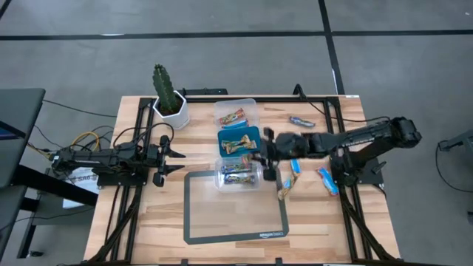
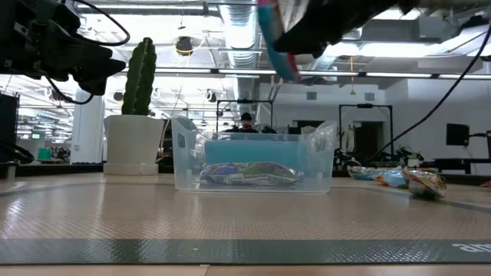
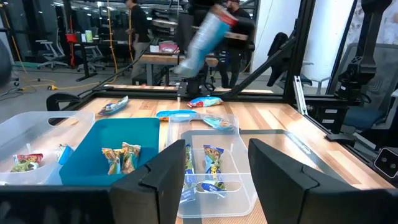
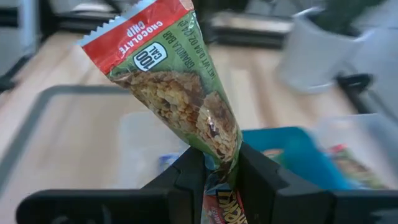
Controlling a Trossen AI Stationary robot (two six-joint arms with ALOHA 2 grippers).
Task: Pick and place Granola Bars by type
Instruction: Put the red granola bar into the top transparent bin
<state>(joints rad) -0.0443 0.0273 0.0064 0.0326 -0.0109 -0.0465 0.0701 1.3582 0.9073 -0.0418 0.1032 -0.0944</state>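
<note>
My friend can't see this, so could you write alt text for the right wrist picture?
The right tool grips a red-and-green chocolate chip granola bar around its middle, holding it up over a wooden table. A blurred blue tub lies beyond.

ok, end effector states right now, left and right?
Left end effector: open, empty, parked at the table's left side.
Right end effector: closed on a red-and-green granola bar, above the tubs.
</note>
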